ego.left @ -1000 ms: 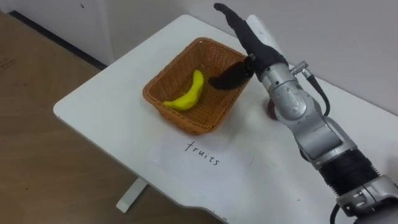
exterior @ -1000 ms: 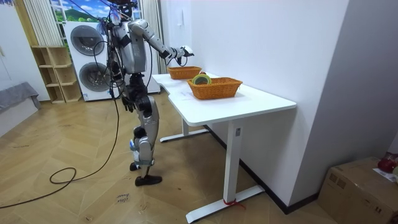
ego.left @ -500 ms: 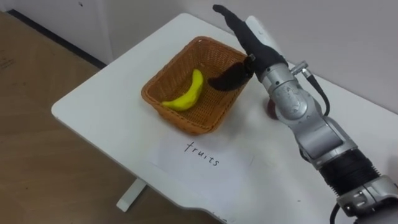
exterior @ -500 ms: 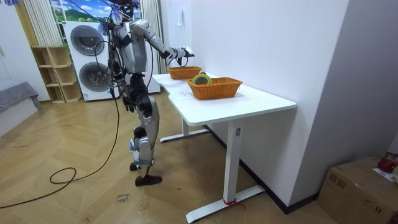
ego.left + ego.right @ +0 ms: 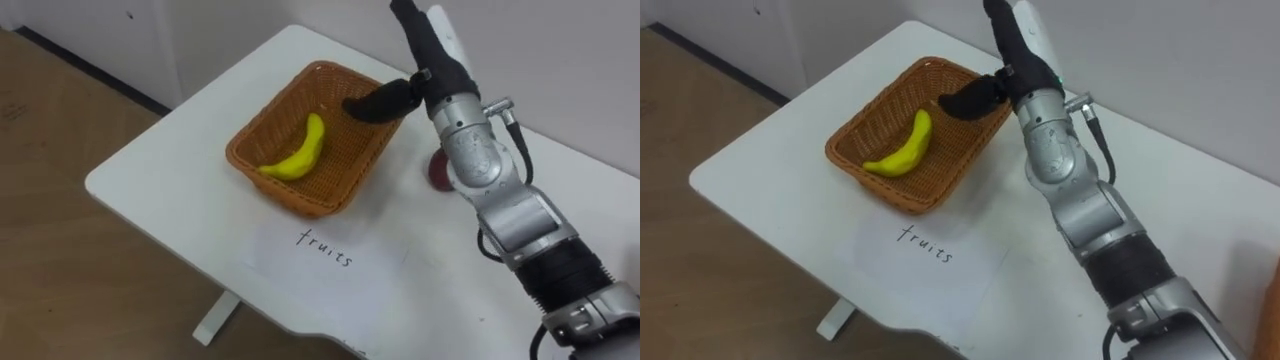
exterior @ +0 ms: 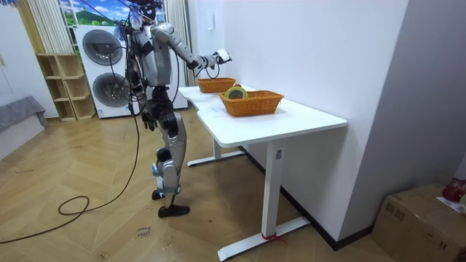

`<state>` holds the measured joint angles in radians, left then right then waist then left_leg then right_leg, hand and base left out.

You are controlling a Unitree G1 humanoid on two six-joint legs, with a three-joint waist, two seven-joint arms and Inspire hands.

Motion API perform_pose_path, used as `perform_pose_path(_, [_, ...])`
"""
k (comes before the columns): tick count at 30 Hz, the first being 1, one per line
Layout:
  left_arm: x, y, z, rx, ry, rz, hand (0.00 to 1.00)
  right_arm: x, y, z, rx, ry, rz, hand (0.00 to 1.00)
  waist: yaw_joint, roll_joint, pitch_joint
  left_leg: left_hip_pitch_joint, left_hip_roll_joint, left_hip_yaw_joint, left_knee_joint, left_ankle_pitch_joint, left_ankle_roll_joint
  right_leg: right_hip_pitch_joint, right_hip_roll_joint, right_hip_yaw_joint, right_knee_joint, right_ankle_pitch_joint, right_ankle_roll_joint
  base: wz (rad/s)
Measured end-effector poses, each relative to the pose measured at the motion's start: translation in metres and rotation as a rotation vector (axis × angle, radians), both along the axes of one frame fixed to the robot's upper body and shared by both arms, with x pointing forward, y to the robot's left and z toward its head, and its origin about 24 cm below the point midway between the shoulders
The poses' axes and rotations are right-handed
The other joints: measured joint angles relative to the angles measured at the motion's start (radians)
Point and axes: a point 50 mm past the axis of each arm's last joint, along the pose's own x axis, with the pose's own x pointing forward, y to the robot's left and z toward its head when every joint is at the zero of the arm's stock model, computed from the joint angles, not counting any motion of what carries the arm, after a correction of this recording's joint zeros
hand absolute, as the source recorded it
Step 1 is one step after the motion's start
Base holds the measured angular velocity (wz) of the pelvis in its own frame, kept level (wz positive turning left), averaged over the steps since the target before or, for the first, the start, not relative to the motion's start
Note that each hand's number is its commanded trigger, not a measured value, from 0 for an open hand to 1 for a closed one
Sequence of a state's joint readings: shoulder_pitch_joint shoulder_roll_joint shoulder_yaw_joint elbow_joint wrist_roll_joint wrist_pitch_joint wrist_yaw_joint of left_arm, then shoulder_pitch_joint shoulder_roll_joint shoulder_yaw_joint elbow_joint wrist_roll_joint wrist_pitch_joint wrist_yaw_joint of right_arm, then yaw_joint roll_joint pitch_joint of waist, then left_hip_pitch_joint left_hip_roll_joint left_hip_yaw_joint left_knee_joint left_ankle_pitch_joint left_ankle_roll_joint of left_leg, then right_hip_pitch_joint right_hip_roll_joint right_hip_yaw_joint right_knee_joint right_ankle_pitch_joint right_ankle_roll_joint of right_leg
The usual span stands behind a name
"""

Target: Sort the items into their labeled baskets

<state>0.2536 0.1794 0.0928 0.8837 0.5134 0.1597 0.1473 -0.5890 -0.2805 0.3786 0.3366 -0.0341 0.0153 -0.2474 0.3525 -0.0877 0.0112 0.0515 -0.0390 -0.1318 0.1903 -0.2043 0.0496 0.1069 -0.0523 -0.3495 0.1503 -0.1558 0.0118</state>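
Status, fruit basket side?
Right hand open, empty, above basket far rim. Banana in basket. Red object on table, partly hidden, not yet sorted.

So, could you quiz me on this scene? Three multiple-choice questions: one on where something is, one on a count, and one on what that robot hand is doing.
1. Where is the yellow banana?
A) in the brown woven wicker basket
B) on the floor
C) in the robot's hand

2. How many woven baskets stand on the white table?
A) one
B) two
C) four

3. How is the robot's right hand?
A) open, holding nothing
B) curled round the banana
C) gripping the basket's rim

Answers:
1 A: the banana lies on the bottom of the basket.
2 B: the room view shows that basket and a second basket nearer the camera.
3 A: the hand is above the basket's far rim, with its fingers straight and nothing in them.
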Motion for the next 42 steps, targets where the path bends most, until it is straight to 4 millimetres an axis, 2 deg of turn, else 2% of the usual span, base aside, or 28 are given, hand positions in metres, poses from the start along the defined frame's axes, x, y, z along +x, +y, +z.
perform_pose_path(3, [-0.004, -0.004, -0.002, -0.012, 0.007, 0.008, 0.0, 0.0, -0.004, -0.002, 0.075, 0.025, -0.01, 0.0, -0.001, 0.008, 0.0032, 0.013, 0.001, 0.01, -0.003, 0.0, 0.0, 0.01, 0.0, 0.007, -0.001, 0.0, 0.0, -0.06])
perform_pose_path(9, [-0.005, -0.006, -0.002, -0.018, 0.006, 0.007, 0.0, -0.003, -0.01, -0.012, 0.147, 0.066, -0.04, 0.0, -0.019, 0.008, 0.0023, 0.016, 0.004, 0.016, -0.004, 0.0, 0.0, 0.013, 0.002, 0.008, -0.001, 0.0, 0.0, 0.0])
perform_pose_path(13, [-0.006, -0.011, -0.004, -0.033, 0.01, 0.011, 0.0, -0.002, -0.024, -0.01, 0.213, 0.059, -0.102, 0.0, -0.023, 0.01, 0.0021, 0.018, 0.003, 0.017, -0.001, 0.0, 0.0, 0.014, 0.0, -0.002, -0.001, 0.0, 0.0, 0.0])
perform_pose_path(18, [-0.011, -0.014, -0.006, -0.041, 0.025, 0.017, 0.0, -0.002, -0.031, -0.009, 0.263, 0.062, -0.133, 0.0, -0.028, 0.014, 0.0012, 0.03, 0.004, 0.019, -0.001, 0.0, 0.0, 0.021, 0.0, 0.0, -0.001, 0.0, 0.0, -0.02])
perform_pose_path(21, [-0.019, -0.014, -0.008, -0.044, 0.054, 0.026, 0.0, -0.004, -0.035, -0.019, 0.267, 0.088, -0.147, 0.0, -0.042, 0.02, -0.0017, 0.033, 0.004, 0.02, 0.0, 0.0, 0.0, 0.029, -0.001, 0.002, -0.001, 0.0, 0.0, 0.01])
perform_pose_path(23, [-0.023, -0.015, -0.008, -0.045, 0.062, 0.03, 0.0, -0.008, -0.037, -0.029, 0.264, 0.121, -0.164, 0.0, -0.049, 0.025, -0.0067, 0.033, 0.004, 0.018, 0.0, 0.0, 0.0, 0.029, -0.006, 0.005, 0.0, 0.0, 0.0, 0.0])
perform_pose_path(27, [-0.032, -0.02, -0.01, -0.06, 0.083, 0.042, 0.0, -0.018, -0.048, -0.051, 0.266, 0.183, -0.211, 0.0, -0.061, 0.028, -0.0081, 0.029, 0.004, 0.022, -0.004, 0.0, 0.0, 0.025, -0.002, 0.008, 0.001, 0.0, 0.0, -0.02])
perform_pose_path(31, [-0.04, -0.025, -0.012, -0.074, 0.098, 0.056, 0.0, -0.02, -0.055, -0.052, 0.285, 0.18, -0.25, 0.0, -0.077, 0.039, -0.0114, 0.028, 0.006, 0.043, -0.008, 0.0, 0.0, 0.014, 0.001, 0.021, 0.003, 0.0, 0.0, -0.13])
perform_pose_path(35, [-0.041, -0.027, -0.012, -0.081, 0.102, 0.052, 0.0, -0.02, -0.057, -0.052, 0.327, 0.183, -0.267, 0.0, -0.099, 0.038, -0.0121, 0.026, 0.008, 0.05, -0.009, 0.0, 0.0, 0.011, 0.002, 0.022, 0.003, 0.0, 0.0, -0.02])
perform_pose_path(42, [-0.024, -0.033, -0.013, -0.11, 0.062, 0.026, 0.0, -0.02, -0.062, -0.066, 0.32, 0.238, -0.284, 0.0, -0.113, 0.042, -0.009, -0.004, 0.007, 0.067, 0.002, 0.001, 0.001, -0.022, 0.0, 0.037, 0.004, 0.002, -0.002, -0.06])
